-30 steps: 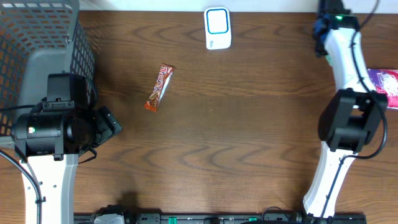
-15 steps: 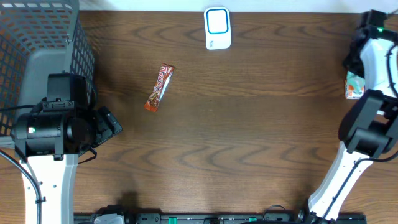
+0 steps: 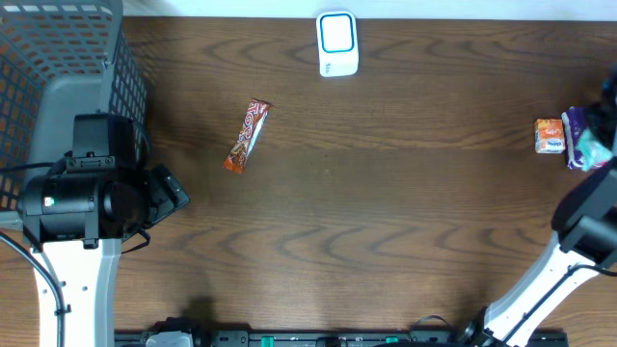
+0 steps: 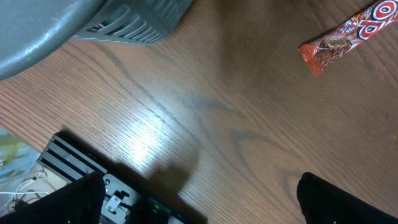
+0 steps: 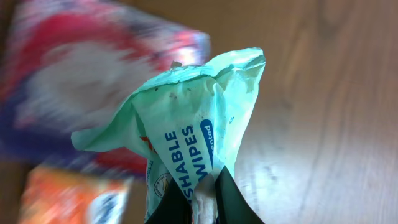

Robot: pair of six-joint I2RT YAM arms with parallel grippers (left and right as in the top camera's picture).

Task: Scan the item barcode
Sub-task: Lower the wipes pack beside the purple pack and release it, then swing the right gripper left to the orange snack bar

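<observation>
In the right wrist view my right gripper [image 5: 200, 196] is shut on the bottom edge of a pale green wipes packet [image 5: 193, 118], which stands up in front of the camera. The white scanner [image 3: 337, 43] with its blue window sits at the back middle of the table. In the overhead view the right arm's white forearm rises from the bottom right to its black joint at the right edge; its gripper is out of frame. My left gripper [image 4: 202, 205] stands wide open over bare wood, beside the basket, with nothing between its fingers.
An orange-red candy bar [image 3: 247, 135] lies left of centre, up right of my left gripper [image 4: 348, 34]. A grey mesh basket [image 3: 58, 58] fills the back left. An orange box [image 3: 549, 135] and a purple packet [image 3: 581, 130] lie at the right edge.
The right arm has swung from the back right of the table out past the right edge, uncovering the orange box and purple packet. The left arm has not moved.
</observation>
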